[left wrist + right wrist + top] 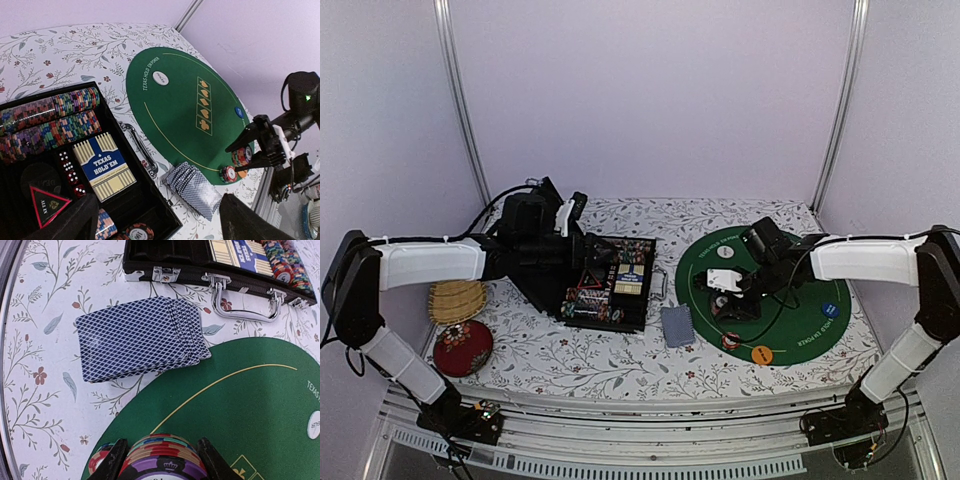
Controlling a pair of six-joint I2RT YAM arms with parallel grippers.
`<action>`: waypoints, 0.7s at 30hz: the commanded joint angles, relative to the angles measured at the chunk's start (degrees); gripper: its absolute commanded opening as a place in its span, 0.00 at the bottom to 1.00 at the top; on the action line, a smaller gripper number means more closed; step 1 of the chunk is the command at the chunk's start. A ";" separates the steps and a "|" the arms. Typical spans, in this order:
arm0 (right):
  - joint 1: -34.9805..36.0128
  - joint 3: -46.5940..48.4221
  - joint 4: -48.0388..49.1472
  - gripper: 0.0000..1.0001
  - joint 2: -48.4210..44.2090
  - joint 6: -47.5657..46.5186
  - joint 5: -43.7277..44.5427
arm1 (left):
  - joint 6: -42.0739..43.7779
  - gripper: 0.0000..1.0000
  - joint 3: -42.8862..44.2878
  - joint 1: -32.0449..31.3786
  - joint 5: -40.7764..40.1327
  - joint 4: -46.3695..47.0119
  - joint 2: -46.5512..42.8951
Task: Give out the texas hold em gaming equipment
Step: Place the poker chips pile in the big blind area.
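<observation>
Currently: black case (150, 202) lies open on the flowered tablecloth (570, 360), a hard shell with a chrome handle (216, 292) on the side facing the mat. Inside are rows of chips (50, 122) packed on edge, multicolour with striped rims; red dice (70, 172) in a column; a blue and cream striped card box (104, 165) printed TEXAS HOLD'EM; and a black triangle marker (46, 204) with a red border. Left claw (159, 200) hangs above the case, fingers spread wide, nothing between them. Green felt mat (175, 110), rounded outline with a yellow line and card outlines, lies just right of the case. Right claw (162, 445) is low over the mat's near edge, clamped on a short stack of chips (162, 457), one finger on either side; can't tell if the bottom of the stack sits on the felt. Another short stack of red-and-white chips stands on the felt just beside that stack. Deck of cards (137, 337), blue diamond-pattern backs, slightly fanned, lies face down on the cloth between case and mat, near the right claw but apart from it. White disc (161, 78) is on the far part of the mat, blue disc (830, 310) towards its right side, orange disc (761, 353) at its near rim
</observation>
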 commanded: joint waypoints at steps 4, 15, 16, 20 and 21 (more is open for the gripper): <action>0.86 5.33 -0.28 0.02 8.61 2.24 1.85 | 0.71 0.86 0.82 0.60 -0.23 -0.51 -0.65; 2.09 7.48 -2.39 0.03 14.35 1.76 2.08 | 0.67 0.86 1.51 0.59 -0.10 -0.56 -0.12; 2.13 7.49 -2.57 0.03 14.59 1.68 2.04 | 0.66 0.86 1.44 0.61 -0.07 -0.61 -0.12; 2.24 7.79 -2.97 0.08 15.56 0.95 1.75 | 0.65 0.86 1.50 0.59 -0.24 -0.71 -0.21; 2.13 7.88 -2.94 0.09 15.75 0.93 1.73 | 0.64 0.86 1.54 0.60 -0.20 -0.76 -0.21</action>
